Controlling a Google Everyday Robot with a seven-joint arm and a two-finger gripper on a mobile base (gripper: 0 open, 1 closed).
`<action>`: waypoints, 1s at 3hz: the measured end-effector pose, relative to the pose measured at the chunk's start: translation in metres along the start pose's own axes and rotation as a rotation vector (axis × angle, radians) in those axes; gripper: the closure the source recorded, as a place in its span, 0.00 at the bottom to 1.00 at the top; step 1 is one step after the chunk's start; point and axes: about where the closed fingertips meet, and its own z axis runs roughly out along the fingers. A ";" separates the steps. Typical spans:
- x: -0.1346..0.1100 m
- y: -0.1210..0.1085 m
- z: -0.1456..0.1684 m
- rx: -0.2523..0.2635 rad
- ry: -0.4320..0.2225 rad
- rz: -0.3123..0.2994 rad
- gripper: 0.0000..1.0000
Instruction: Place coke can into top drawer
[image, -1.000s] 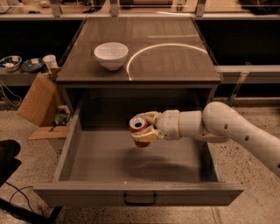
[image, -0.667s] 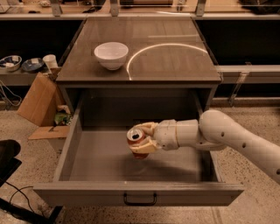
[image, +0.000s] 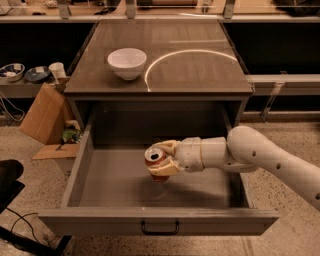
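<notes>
The top drawer (image: 100, 187) stands pulled wide open, a deep grey box with a flat front panel and a small black handle (image: 160, 229). My gripper (image: 162, 158) reaches in from the right and is opening around the coke can (image: 155, 159), a red can with a silver top. One cream finger (image: 166, 146) sits behind the can and one in front. The can is upright, low inside the drawer near its middle; whether it touches the drawer floor I cannot tell.
A white bowl (image: 127, 62) sits on the cabinet top (image: 200, 65) at the left. A cardboard box (image: 44, 115) stands on the floor left of the drawer. Small dishes (image: 22, 72) sit on a low shelf at far left. A black object (image: 7, 182) lies at bottom left.
My gripper with the can has moved left and lower inside the drawer, toward its front. The drawer and bowl have not moved.
</notes>
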 end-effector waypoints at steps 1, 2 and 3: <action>0.000 0.000 0.000 0.000 0.000 0.000 0.28; 0.000 0.000 0.000 0.000 0.000 0.000 0.05; 0.000 0.000 0.000 0.000 0.000 0.000 0.00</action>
